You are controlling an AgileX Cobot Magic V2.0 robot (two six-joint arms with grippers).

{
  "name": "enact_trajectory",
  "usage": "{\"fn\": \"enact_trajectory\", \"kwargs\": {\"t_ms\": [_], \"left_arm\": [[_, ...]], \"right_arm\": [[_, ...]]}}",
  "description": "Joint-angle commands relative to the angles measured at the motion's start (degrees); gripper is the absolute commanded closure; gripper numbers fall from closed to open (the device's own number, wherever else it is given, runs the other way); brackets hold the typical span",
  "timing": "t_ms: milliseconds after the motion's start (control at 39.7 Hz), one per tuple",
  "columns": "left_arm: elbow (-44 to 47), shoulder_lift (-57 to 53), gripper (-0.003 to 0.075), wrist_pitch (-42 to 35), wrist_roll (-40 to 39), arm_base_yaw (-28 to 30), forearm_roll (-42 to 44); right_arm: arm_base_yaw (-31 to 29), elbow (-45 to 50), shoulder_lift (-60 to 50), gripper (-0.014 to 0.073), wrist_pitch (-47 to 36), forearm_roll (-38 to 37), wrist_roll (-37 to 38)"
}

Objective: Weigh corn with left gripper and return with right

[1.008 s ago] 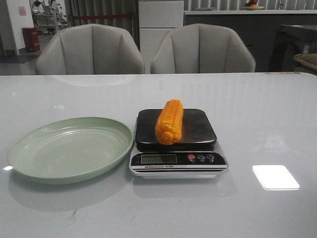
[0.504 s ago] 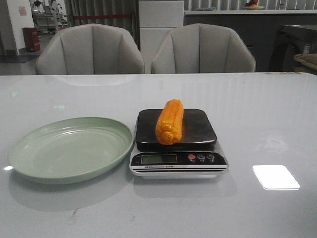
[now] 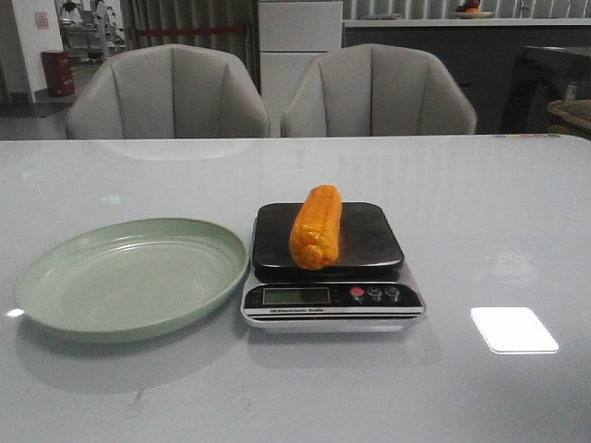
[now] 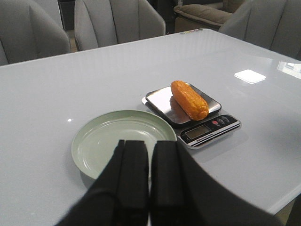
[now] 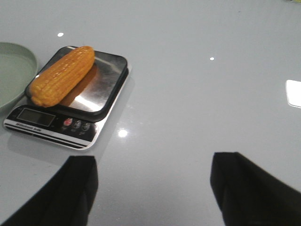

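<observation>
Corn [image 3: 316,227] lying lengthwise on the dark platform of the digital kitchen scale [image 3: 330,266], toward the platform's plate-side half, one blunt end reaching the platform's near edge just behind the scale's display [image 3: 296,295]. Touched by neither gripper. Just beside the scale, on the corn's side, a pale green plate [image 3: 55,277], its rim close to the scale's edge, nothing in it. Scale and plate both resting on the glossy grey-white counter [image 3: 480,221]. Beyond the scale, across the counter, two grey chairs [image 3: 166,92].

Left gripper [image 4: 149,176] raised above the counter on the plate's near side, well apart from the scale, its black fingers pressed together with nothing between them. Right gripper [image 5: 153,188] spread wide, fingers far apart, holding nothing, hanging over bare counter near the scale's button side, apart from the corn.
</observation>
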Motion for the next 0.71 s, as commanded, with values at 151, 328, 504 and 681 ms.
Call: {"fn": "enact_trajectory", "kwargs": {"t_ms": [151, 328, 504, 681], "left_arm": [[-1.32, 0.72, 0.0599, -4.66, -0.09, -0.06, 0.19], [-1.32, 0.72, 0.0599, -4.66, -0.09, -0.06, 0.19], [-1.32, 0.72, 0.0599, -4.66, -0.09, -0.06, 0.19], [-1.32, 0.72, 0.0599, -4.66, -0.09, -0.06, 0.19]], "right_arm": [[9.79, -10.73, 13.60, -0.0014, -3.92, 1.51, -0.05], [13.65, -20.10, 26.86, -0.0014, -1.39, 6.86, -0.05], [14.32, -31.63, 39.16, -0.0014, 4.91, 8.51, 0.00], [14.32, -45.76, 50.69, -0.0014, 16.28, 8.51, 3.93]]}}
